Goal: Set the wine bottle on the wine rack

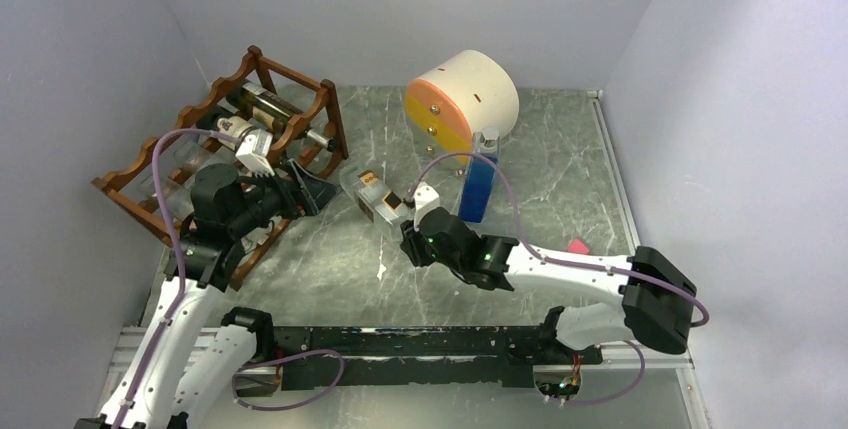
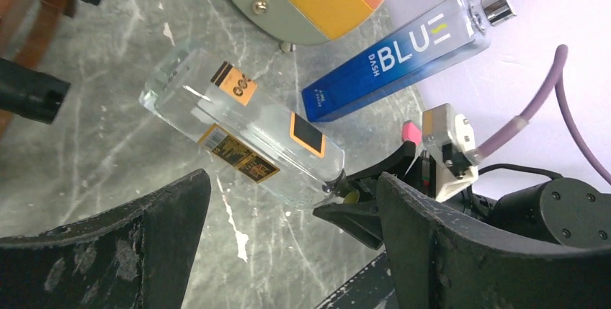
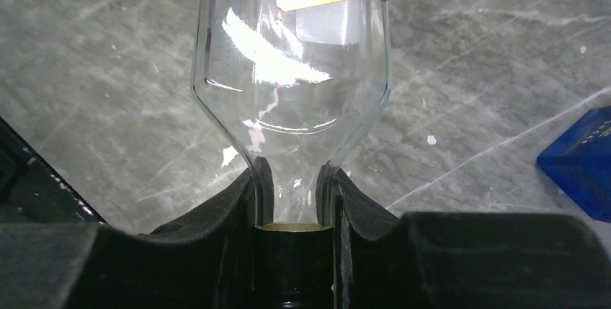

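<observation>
right end effector (image 3: 295, 194): pinching neck of clear bottle (image 3: 292, 71), lifted off table (image 1: 560, 149). left end effector (image 2: 292, 201): spread, near wine rack (image 1: 190, 111).

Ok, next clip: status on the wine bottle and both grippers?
Right gripper shut on neck of clear bottle. Left gripper open, empty, by the wine rack. Bottle not racked yet. Blue bottle upright close beside it.

White arms (image 1: 570, 267), black joints (image 1: 660, 299), black claws (image 2: 294, 179), purple cables (image 2: 558, 78)

Black-and-gold labels on clear glass wine bottle (image 2: 245, 132); reddish-brown wooden scalloped wine rack (image 1: 333, 114); blue gradient square bottle (image 2: 389, 68); grey white-veined marble table (image 1: 560, 149).
</observation>
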Controlling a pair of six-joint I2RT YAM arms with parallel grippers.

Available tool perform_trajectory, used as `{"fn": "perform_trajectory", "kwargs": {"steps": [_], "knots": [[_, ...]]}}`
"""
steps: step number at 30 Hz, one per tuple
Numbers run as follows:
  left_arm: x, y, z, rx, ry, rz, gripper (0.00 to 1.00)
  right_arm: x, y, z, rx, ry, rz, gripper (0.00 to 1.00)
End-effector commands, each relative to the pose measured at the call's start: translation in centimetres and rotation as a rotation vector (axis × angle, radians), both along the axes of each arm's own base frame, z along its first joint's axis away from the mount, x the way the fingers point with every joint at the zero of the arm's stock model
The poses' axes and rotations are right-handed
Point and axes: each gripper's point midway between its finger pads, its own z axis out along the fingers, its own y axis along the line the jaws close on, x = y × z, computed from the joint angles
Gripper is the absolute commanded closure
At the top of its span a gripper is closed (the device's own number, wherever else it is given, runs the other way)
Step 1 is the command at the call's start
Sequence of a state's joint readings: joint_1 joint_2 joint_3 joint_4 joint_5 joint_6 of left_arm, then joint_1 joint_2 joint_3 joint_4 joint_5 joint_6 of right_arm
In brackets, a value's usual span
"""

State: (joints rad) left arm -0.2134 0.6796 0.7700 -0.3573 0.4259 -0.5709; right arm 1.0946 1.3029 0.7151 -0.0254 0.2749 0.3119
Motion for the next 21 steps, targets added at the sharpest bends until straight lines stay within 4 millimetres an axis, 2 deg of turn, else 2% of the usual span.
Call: {"fn": "perform_trajectory", "kwargs": {"steps": [1, 4, 7, 10, 15, 21], "knots": [[-0.4, -2.2, 2.2, -0.142, -0.034, -0.098, 0.11, 2.1, 2.3, 9.4, 0.323, -0.184, -0.049, 1.00], [-0.5, -2.5, 2.3, -0.150, -0.031, -0.122, 0.14, 1.9, 2.0, 12.0, 0.400, -0.224, -0.048, 1.00], [0.3, -1.0, 3.5, -0.070, -0.071, -0.035, 0.13, 1.8, 1.9, 15.0, 0.457, -0.264, -0.038, 1.00], [0.6, 1.0, 6.2, -0.014, -0.150, 0.073, 0.13, 1.8, 2.3, 17.4, 0.475, -0.295, -0.011, 1.00], [0.2, 3.7, 11.6, -0.001, -0.321, 0.219, 0.13, 2.1, 4.1, 20.4, 0.476, -0.334, 0.043, 1.00], [0.0, 5.5, 15.1, 0.025, -0.353, 0.311, 0.13, 3.2, 6.7, 25.1, 0.479, -0.379, 0.077, 1.00]]}}
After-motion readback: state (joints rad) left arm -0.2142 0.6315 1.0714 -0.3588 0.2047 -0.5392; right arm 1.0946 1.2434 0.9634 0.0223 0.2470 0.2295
